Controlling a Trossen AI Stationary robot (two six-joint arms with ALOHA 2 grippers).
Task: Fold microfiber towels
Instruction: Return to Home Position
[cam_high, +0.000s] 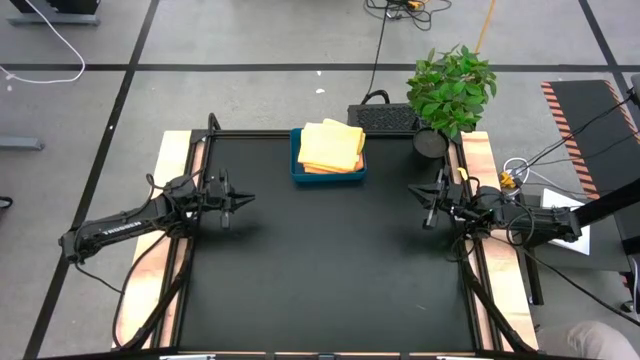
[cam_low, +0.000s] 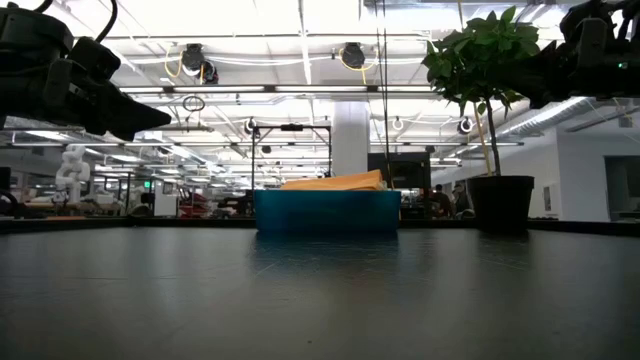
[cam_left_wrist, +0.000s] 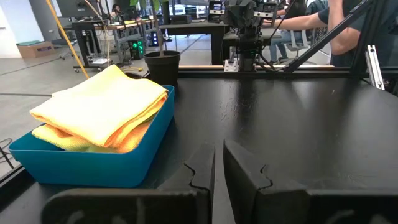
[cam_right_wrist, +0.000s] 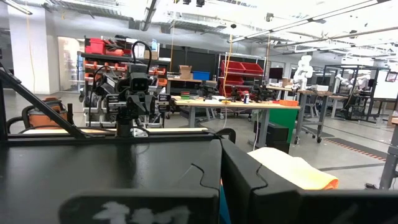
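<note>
A stack of folded microfiber towels (cam_high: 330, 146), yellow on top of orange, lies in a blue tray (cam_high: 296, 172) at the middle of the table's far edge. The left wrist view shows the towels (cam_left_wrist: 102, 102) rising above the tray's rim (cam_left_wrist: 81, 165). My left gripper (cam_high: 247, 198) hovers at the table's left side, pointing level toward the right. It is shut but for a thin slit (cam_left_wrist: 219, 171), with nothing between its fingers. My right gripper (cam_high: 424, 208) hovers at the right side, shut and empty (cam_right_wrist: 221, 165), pointing toward the left. Neither is near the towels.
A potted plant (cam_high: 450, 90) stands at the table's far right corner beside the tray. The black table top (cam_high: 330, 270) stretches bare between the two arms and toward the near edge. A seated person (cam_left_wrist: 311, 18) shows in the room behind the right arm.
</note>
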